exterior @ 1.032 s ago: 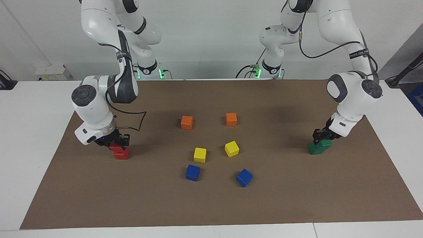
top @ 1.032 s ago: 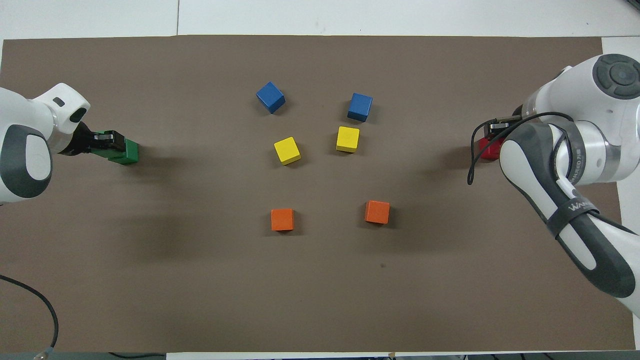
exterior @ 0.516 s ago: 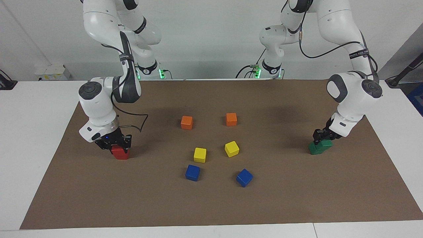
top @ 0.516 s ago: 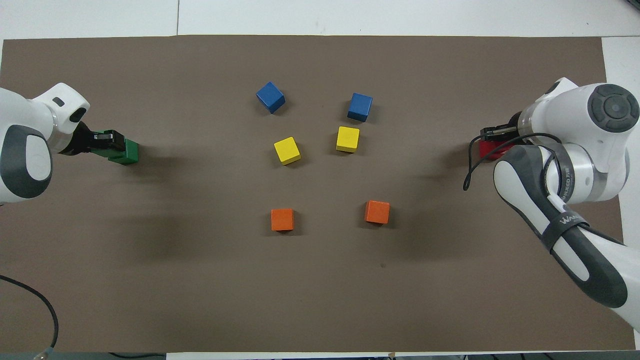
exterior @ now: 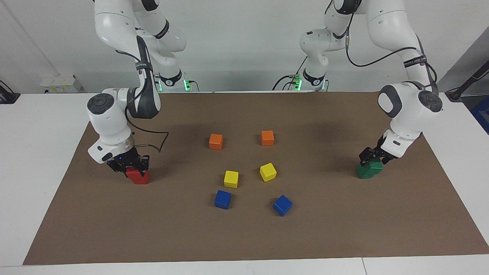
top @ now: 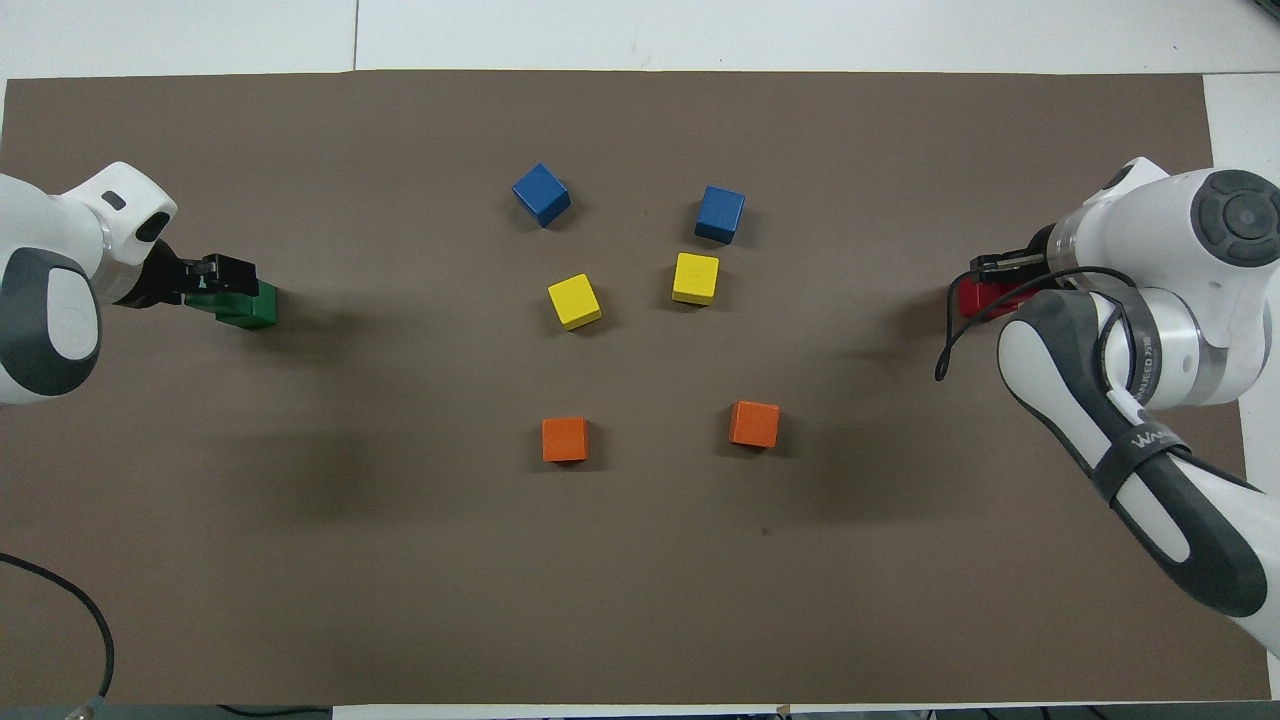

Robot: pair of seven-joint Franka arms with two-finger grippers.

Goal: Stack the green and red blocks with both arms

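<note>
White table (exterior: 46,160) carries a brown mat (exterior: 336,229). On the mat: orange cubes (exterior: 216,141), yellow cubes (exterior: 231,178), blue cubes (exterior: 222,199), bottom green block (exterior: 367,172), bottom red block (exterior: 140,177).

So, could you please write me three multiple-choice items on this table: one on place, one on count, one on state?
1. Which blocks lie nearest the robots? A blue B orange C green
2. How many yellow blocks are there? A one B two C three
3. The right arm's jaws are: A wide open B shut on a red block C holding a blue block
Answers: B, the orange pair sits highest in the facing view; B, two show; B, the jaws grip the red block.
</note>
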